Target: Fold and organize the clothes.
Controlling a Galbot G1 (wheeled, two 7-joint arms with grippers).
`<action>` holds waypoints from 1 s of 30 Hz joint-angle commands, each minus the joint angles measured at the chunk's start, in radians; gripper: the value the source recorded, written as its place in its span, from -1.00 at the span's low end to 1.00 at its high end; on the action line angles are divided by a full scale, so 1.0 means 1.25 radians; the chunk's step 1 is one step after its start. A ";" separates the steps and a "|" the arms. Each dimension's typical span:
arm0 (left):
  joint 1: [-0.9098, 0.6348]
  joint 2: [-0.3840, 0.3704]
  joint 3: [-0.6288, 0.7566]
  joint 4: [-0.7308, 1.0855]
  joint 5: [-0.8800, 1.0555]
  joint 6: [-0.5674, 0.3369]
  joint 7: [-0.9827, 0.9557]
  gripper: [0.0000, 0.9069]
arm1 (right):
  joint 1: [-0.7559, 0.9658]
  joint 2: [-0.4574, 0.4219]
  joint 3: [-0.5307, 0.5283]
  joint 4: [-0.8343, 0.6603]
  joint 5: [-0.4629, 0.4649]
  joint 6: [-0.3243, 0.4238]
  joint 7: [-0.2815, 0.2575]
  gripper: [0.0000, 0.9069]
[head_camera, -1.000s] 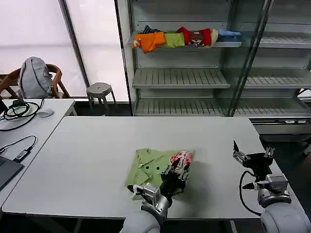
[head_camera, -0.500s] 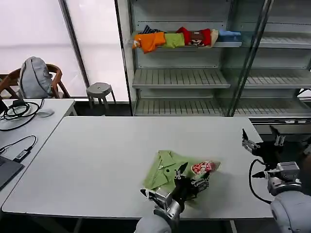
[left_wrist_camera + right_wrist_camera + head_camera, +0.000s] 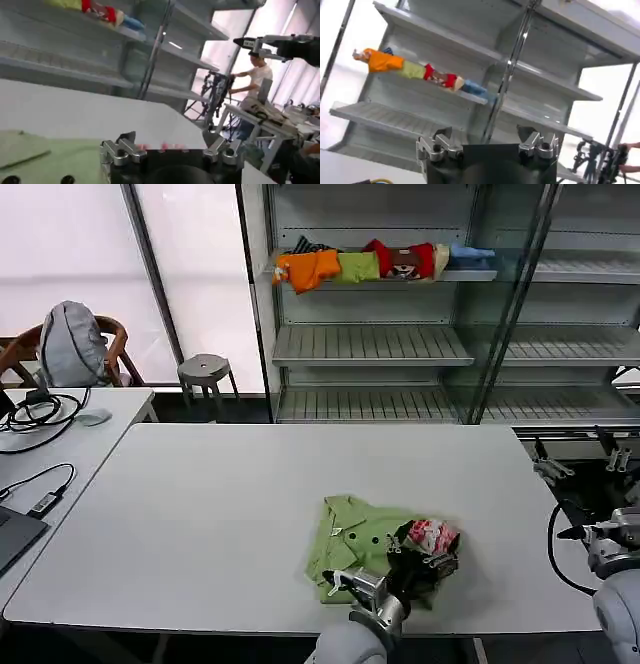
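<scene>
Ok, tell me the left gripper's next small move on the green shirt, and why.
Probably press the bunched fold flat onto the polo shirt and pull away: the left gripper sits at its checkered print with cloth heaped there. The right gripper is off the table's right edge, idle.

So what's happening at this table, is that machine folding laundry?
Yes. A two-armed robot is folding a light green polo shirt on the grey table. Its left gripper is low over the shirt's right side, where the cloth with the red-and-white print is bunched up, so the shirt lies partly folded, not neat yet. The right gripper is raised off the table's right edge, fingers open and holding nothing. Other garments sit in a row on a shelf behind.
</scene>
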 commanded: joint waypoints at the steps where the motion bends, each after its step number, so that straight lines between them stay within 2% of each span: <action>1: -0.088 -0.070 -0.005 0.122 0.037 -0.028 -0.007 1.00 | -0.011 -0.008 0.046 0.005 0.014 0.000 0.000 1.00; 3: -0.107 -0.061 -0.031 0.123 0.019 -0.025 -0.014 1.00 | -0.012 -0.003 0.043 0.009 0.013 0.000 0.000 1.00; 6: -0.108 -0.020 -0.087 0.046 -0.024 -0.006 -0.003 1.00 | -0.011 -0.001 0.041 0.013 0.013 -0.001 -0.003 1.00; 12: -0.046 0.155 -0.262 -0.147 -0.016 0.003 0.110 1.00 | -0.011 0.011 0.022 0.008 0.013 0.003 -0.013 1.00; 15: -0.010 0.221 -0.352 -0.224 -0.009 -0.004 0.138 1.00 | -0.020 0.031 0.001 0.007 0.012 0.006 -0.021 1.00; 17: 0.026 0.271 -0.463 -0.239 0.016 -0.036 0.181 1.00 | -0.031 0.048 -0.025 0.002 0.007 0.014 -0.031 1.00; 19: 0.051 0.295 -0.521 -0.242 0.045 -0.064 0.208 1.00 | -0.042 0.061 -0.048 -0.002 0.002 0.025 -0.042 1.00; 23: 0.106 0.323 -0.659 -0.225 0.088 -0.129 0.272 1.00 | -0.079 0.089 -0.094 -0.018 -0.032 0.091 -0.108 1.00; 25: 0.122 0.327 -0.689 -0.215 0.107 -0.153 0.285 1.00 | -0.084 0.097 -0.099 -0.036 -0.039 0.123 -0.136 1.00; 30: 0.165 0.330 -0.757 -0.203 0.105 -0.174 0.287 1.00 | -0.087 0.097 -0.120 -0.071 -0.033 0.151 -0.174 1.00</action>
